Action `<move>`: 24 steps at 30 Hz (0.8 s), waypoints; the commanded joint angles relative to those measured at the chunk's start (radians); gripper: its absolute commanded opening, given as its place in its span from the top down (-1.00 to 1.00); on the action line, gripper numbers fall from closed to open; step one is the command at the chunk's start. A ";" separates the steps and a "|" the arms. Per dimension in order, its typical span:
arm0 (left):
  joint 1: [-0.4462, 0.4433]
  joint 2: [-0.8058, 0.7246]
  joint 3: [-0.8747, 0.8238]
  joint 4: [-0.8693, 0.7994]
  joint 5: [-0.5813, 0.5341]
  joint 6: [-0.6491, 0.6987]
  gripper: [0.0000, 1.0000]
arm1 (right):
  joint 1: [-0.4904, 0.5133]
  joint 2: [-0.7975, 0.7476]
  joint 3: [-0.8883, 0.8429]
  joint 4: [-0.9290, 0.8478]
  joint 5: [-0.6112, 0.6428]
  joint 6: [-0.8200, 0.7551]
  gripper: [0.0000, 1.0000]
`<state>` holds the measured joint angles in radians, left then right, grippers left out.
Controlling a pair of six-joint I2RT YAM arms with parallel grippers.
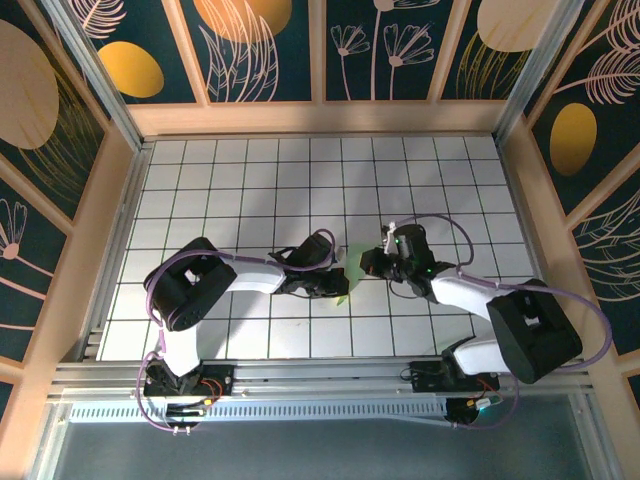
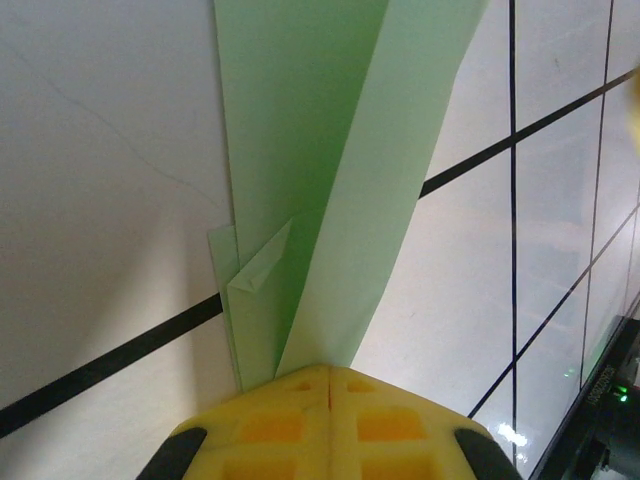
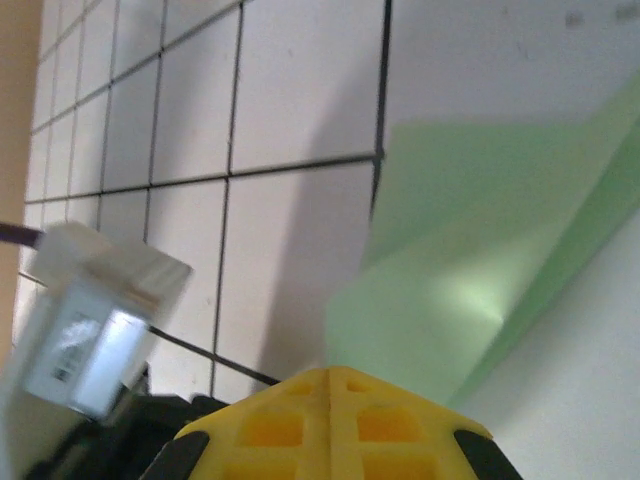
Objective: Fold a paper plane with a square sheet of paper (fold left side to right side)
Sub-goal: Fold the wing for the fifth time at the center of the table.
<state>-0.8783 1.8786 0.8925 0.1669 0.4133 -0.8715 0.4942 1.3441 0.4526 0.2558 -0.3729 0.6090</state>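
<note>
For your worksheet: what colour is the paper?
Light green paper, clearest in left wrist view.

White gridded tabletop [image 1: 250, 170] — floral wall panels [image 1: 270, 50] behind.

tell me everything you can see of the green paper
The green paper is thin, plain, pale green, folded into long narrow overlapping flaps with sharp creases and a small tucked corner. It sits partly lifted off the tiled table. Its ends meet the closed tips of the left end effector and right end effector, which appear to pinch it.
</note>
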 commanded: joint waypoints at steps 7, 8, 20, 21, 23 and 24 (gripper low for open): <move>-0.005 0.053 -0.013 -0.161 -0.105 0.032 1.00 | 0.044 0.066 -0.042 0.122 -0.035 0.024 1.00; -0.005 0.053 -0.013 -0.162 -0.106 0.033 1.00 | 0.046 0.079 -0.042 0.130 -0.038 0.026 1.00; -0.006 0.059 -0.006 -0.189 -0.117 0.044 1.00 | 0.031 0.187 0.005 0.114 -0.003 -0.021 1.00; -0.006 0.058 -0.006 -0.190 -0.116 0.044 1.00 | 0.026 0.193 0.003 0.114 -0.003 -0.021 1.00; -0.007 0.058 -0.006 -0.190 -0.110 0.046 1.00 | 0.008 0.202 -0.006 0.126 -0.007 -0.026 1.00; -0.007 0.058 -0.007 -0.190 -0.110 0.048 1.00 | -0.002 0.204 -0.006 0.121 -0.008 -0.031 1.00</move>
<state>-0.8848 1.8786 0.9112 0.1295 0.3920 -0.8474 0.5186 1.5291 0.4381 0.3645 -0.3981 0.6079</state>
